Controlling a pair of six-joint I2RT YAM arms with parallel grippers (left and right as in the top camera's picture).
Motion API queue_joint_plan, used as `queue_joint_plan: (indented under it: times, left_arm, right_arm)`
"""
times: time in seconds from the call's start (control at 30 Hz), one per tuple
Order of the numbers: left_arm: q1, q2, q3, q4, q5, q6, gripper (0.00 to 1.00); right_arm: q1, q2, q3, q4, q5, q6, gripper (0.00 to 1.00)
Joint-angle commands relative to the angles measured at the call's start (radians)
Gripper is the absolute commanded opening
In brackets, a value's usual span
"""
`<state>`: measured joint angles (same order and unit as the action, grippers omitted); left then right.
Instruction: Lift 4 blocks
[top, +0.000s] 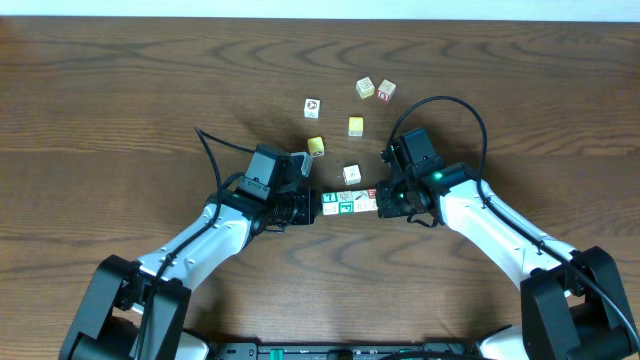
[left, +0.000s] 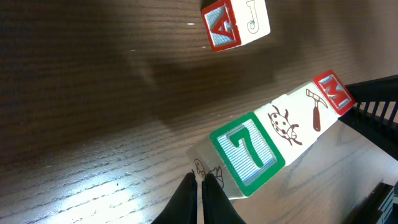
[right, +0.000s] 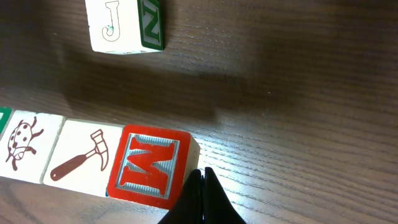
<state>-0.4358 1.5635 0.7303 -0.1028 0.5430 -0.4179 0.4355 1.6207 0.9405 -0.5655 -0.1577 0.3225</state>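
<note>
Wooden table: four blocks line up near its middle, pinched between left gripper and right gripper, both closed; even inward pressure and a level rise should keep them together.

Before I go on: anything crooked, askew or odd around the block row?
Nothing stands out. The four blocks form one straight row, faces flush, pinned end to end between the shut left claw and shut right claw. The loose J cube stands apart from the row.
</note>
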Motion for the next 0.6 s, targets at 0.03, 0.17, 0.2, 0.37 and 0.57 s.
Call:
queue_joint_plan:
  times: [0.03, 0.17, 0.2, 0.37, 0.57]
  left_arm:
    - [-0.042, 0.021, 0.012, 0.015, 0.065, 0.014, 0.07]
    - [-0.042, 0.051, 0.012, 0.016, 0.065, 0.014, 0.07]
    - [-0.042, 0.06, 0.012, 0.017, 0.065, 0.014, 0.07]
    - [-0.042, 0.083, 0.012, 0.022, 0.065, 0.014, 0.07]
    - [-0.042, 0.083, 0.012, 0.032, 0.064, 0.014, 0.07]
  right_arm:
    - [0.051, -0.003, 0.012, 0.005, -0.206, 0.003, 0.01]
    - [0.051, -0.003, 0.012, 0.005, -0.205, 0.003, 0.01]
    - [0.051, -0.003, 0.012, 0.004, -0.205, 0.003, 0.01]
    - [0.051, -0.002, 0.012, 0.004, -0.205, 0.003, 0.01]
    - [0.051, 0.01, 0.005, 0.005, -0.205, 0.003, 0.01]
